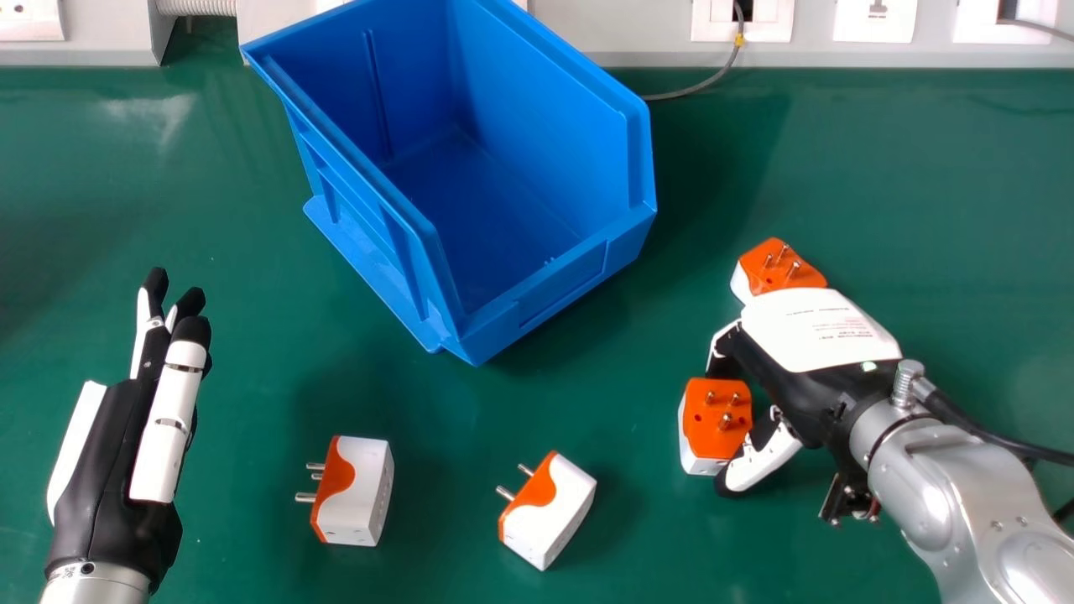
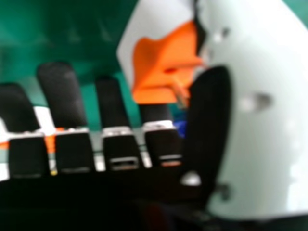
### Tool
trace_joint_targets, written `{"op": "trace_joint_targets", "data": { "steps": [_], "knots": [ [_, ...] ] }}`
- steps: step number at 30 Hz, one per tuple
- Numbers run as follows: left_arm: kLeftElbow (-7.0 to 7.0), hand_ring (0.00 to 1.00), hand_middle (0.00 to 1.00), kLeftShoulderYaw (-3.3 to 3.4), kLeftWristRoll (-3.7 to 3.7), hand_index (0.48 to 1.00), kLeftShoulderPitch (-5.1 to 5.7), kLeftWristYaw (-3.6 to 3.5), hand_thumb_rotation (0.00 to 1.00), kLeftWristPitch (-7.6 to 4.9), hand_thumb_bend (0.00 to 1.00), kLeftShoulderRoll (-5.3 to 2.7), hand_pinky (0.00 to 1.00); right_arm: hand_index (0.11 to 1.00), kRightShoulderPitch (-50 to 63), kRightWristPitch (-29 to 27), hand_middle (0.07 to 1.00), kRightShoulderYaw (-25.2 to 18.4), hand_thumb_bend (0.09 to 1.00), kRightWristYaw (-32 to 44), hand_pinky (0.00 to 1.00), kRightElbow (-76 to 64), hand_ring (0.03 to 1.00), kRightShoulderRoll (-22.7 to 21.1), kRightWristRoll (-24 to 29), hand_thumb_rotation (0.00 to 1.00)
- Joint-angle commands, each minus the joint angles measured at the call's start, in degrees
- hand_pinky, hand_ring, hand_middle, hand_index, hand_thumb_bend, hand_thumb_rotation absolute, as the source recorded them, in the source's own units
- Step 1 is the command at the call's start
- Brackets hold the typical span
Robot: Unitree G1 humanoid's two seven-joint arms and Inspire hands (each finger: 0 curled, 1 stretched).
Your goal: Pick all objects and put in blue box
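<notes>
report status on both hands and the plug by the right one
Right hand open, plug between thumb and fingers; left hand open, empty; second plug close beyond right hand.

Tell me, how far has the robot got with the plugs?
None looks done: I see no plug inside the blue box. The right hand has one plug between thumb and fingers, probably not gripped yet. Three more are left on the table: the far plug, the middle plug and the left plug.
</notes>
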Motion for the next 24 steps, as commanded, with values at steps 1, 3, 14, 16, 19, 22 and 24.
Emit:
{"op": "trace_joint_targets", "data": {
  "steps": [1, 3, 14, 16, 19, 22, 24],
  "knots": [
    [-1.05, 1.0, 1.0, 0.46, -0.14, 1.0, -0.12, 0.14, 1.0, -0.11, 0.41, 0.49, 1.0, 0.491, 3.0, 0.0, 0.397, 0.9, 0.489, 1.3, 0.25, 2.0, 0.323, -1.0, -0.3, 0.17],
    [-0.78, 1.0, 1.0, 0.44, -0.07, 1.0, -0.24, 0.12, 1.0, -0.28, 0.41, 0.51, 1.0, 0.486, 3.1, -0.1, 0.382, 1.0, 0.49, 0.9, 0.23, 2.1, 0.3, -1.1, -0.4, 0.17],
    [-1.68, 1.0, 1.0, 0.27, 0.17, 1.0, -0.38, 0.54, 1.0, 0.78, 0.4, 0.44, 1.0, 0.475, 3.8, 0.0, 0.324, 0.3, 0.493, -0.9, 0.16, 0.9, 0.228, -0.8, -0.4, 0.15],
    [-1.83, 1.0, 1.0, 0.19, 0.25, 1.0, -0.35, 0.62, 1.0, 0.85, 0.4, 0.39, 1.0, 0.474, 4.7, 0.7, 0.311, -0.4, 0.493, -0.6, 0.15, -1.0, 0.215, -0.6, 0.3, 0.15],
    [-1.53, 1.0, 1.0, 0.13, 0.22, 1.0, -0.55, 0.67, 1.0, 0.77, 0.4, 0.39, 1.0, 0.474, 6.6, 1.3, 0.3, -1.9, 0.493, -0.8, 0.14, -4.3, 0.202, -0.2, 1.4, 0.15],
    [-0.7, 1.0, 1.0, 0.15, 0.28, 1.0, -0.89, 0.66, 1.0, 0.37, 0.4, 0.44, 0.99, 0.475, 9.5, 1.8, 0.303, -3.8, 0.493, -1.3, 0.14, -9.4, 0.203, 0.1, 2.6, 0.15],
    [-1.03, 1.0, 1.0, 0.12, 0.21, 1.0, -0.8, 0.71, 1.0, 0.69, 0.39, 0.37, 0.99, 0.474, 11.5, 2.1, 0.312, -5.1, 0.493, -1.8, 0.14, -12.9, 0.212, 0.5, 3.3, 0.15]
  ]
}}
